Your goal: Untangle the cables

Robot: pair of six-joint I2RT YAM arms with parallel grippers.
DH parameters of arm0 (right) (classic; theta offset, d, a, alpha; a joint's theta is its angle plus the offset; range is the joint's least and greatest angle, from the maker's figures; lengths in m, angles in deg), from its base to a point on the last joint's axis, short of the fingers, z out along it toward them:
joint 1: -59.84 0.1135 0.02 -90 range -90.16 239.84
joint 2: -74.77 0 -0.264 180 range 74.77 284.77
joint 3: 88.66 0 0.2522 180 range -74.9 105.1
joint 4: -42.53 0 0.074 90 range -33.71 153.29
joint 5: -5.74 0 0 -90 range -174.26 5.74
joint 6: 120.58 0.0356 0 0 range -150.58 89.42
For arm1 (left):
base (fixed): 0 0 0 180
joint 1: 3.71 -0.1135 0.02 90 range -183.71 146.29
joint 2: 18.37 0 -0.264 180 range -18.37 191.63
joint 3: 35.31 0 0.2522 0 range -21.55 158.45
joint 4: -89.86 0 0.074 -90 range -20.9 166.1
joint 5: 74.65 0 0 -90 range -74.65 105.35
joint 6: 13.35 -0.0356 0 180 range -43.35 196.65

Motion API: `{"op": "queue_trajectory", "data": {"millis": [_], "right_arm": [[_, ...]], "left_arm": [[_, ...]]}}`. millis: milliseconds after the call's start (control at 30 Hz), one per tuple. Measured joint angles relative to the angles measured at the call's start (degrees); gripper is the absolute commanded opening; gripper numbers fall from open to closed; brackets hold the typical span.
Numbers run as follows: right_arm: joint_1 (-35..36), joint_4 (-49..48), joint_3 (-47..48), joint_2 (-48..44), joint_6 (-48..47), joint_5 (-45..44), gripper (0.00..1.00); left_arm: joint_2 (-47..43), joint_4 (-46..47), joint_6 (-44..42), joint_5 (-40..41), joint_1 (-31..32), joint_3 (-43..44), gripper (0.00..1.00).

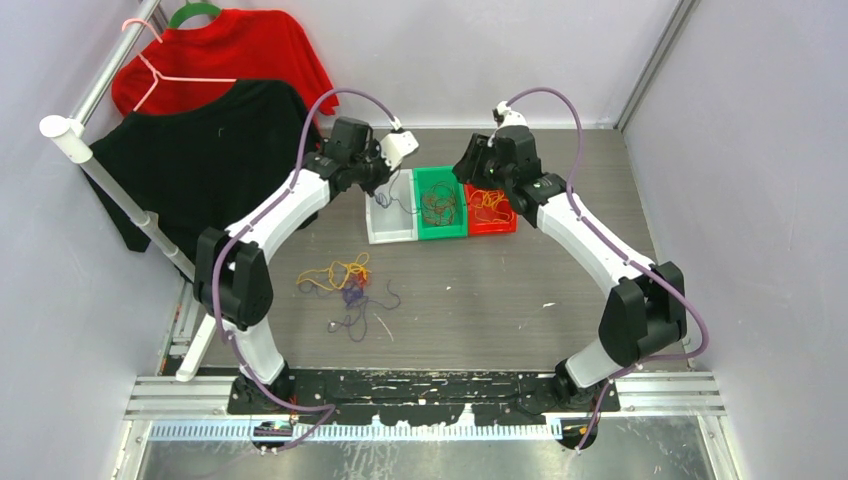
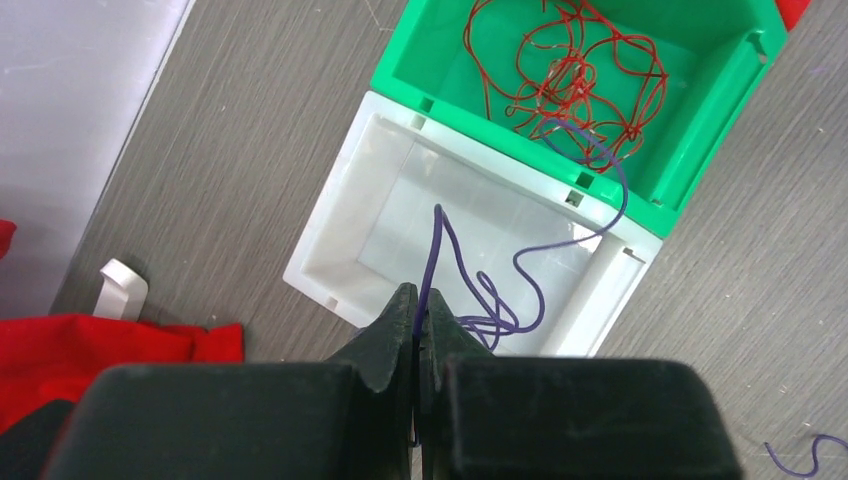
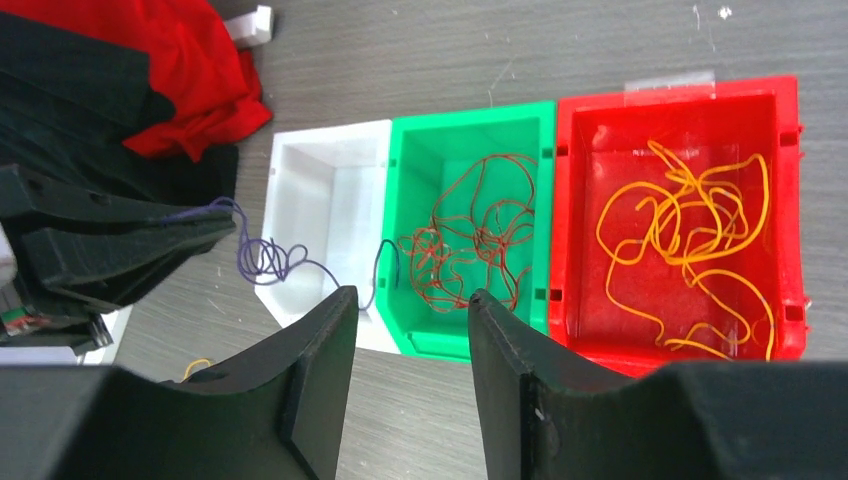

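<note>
My left gripper (image 2: 420, 298) is shut on a thin purple cable (image 2: 500, 300) and holds it over the white bin (image 2: 330, 225); the cable loops into that bin and its far end trails over the rim into the green bin (image 2: 700, 150). The green bin holds red-brown cables (image 2: 580, 75). The red bin (image 3: 790, 200) holds orange cables (image 3: 690, 230). My right gripper (image 3: 410, 300) is open and empty above the far edge of the green bin (image 3: 470, 340). A tangle of orange and purple cables (image 1: 345, 285) lies on the table.
The three bins stand side by side at the back of the table (image 1: 440, 205). A red shirt (image 1: 235, 50) and a black shirt (image 1: 200, 160) hang on a white rack (image 1: 110, 190) at the left. Red cloth (image 2: 100, 350) shows by the left wrist.
</note>
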Motion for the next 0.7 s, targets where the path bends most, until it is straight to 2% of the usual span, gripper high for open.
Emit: {"op": "queue_trajectory", "data": {"millis": [233, 333, 700], "right_arm": [[0.0, -0.02, -1.7, 0.0, 0.66, 0.0, 0.45], [0.0, -0.04, -2.03, 0.0, 1.4, 0.0, 0.4], [0.0, -0.02, -2.29, 0.0, 3.13, -0.07, 0.33]], "left_arm": [[-0.59, 3.93, 2.23, -1.2, -3.78, -3.02, 0.0], [-1.53, 4.44, 2.86, -1.36, -5.2, -4.66, 0.0], [-1.64, 6.27, 4.42, -0.57, -4.35, -6.16, 0.0]]}}
